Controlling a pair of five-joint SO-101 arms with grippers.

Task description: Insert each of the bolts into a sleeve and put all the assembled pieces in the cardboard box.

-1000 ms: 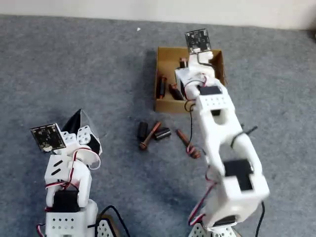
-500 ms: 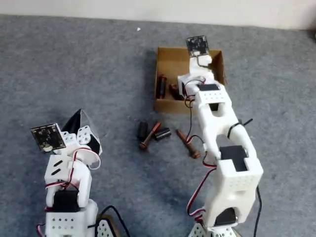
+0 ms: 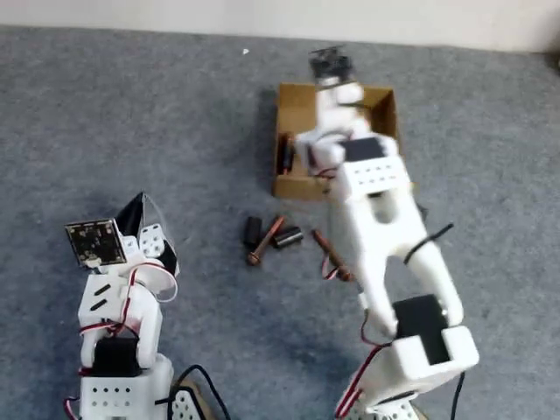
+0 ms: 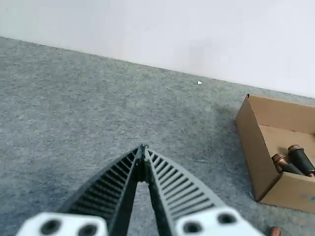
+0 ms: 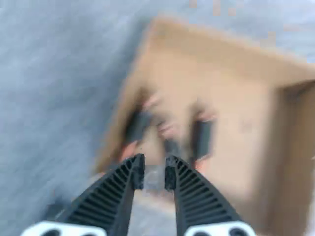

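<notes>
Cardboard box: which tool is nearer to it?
Right. The right tool hangs above the cardboard box, over its open top; the left tool is over the carpet, well off to the box's side.

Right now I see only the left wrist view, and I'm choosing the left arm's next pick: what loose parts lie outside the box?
Observer: A black sleeve, a bolt beside it, a second sleeve and a second bolt lie on the carpet in front of the cardboard box.
Operator: Where's the right gripper?
Observer: The right gripper hangs over the box, jaws slightly apart.
Operator: Anything blocked?
Observer: The second bolt lies partly under the right arm.
</notes>
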